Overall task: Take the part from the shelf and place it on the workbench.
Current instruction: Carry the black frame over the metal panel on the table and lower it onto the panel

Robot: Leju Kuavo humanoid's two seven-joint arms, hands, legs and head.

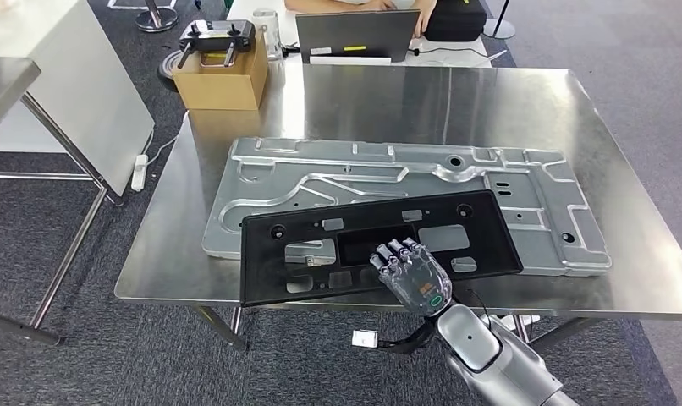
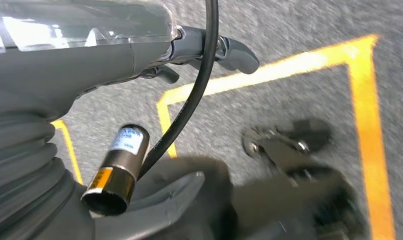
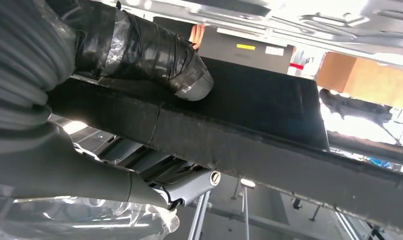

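Head view first: I'm facing a steel workbench (image 1: pixel 524 110) on grey carpet, with a big silver stamped panel (image 1: pixel 524 182) lying across its middle. The black part (image 1: pixel 363 245) is held tilted above that panel, its near-left corner poking out past the workbench's near edge. My right hand (image 1: pixel 414 272) is gripping the part's near edge, fingers lying over the top. A cardboard box (image 1: pixel 222 78) with a controller on it sits at the far-left corner, and a laptop (image 1: pixel 358 34) stands on a white table just beyond the far edge. The right end of the bench is bare steel.

Left wrist view: my left hand (image 2: pixel 209 47) hangs over carpet marked with yellow tape (image 2: pixel 362 125), fingers loosely curled and holding nothing.

Right wrist view: thumb (image 3: pixel 154 55) pressed against the underside of the black part, fingers over its top.
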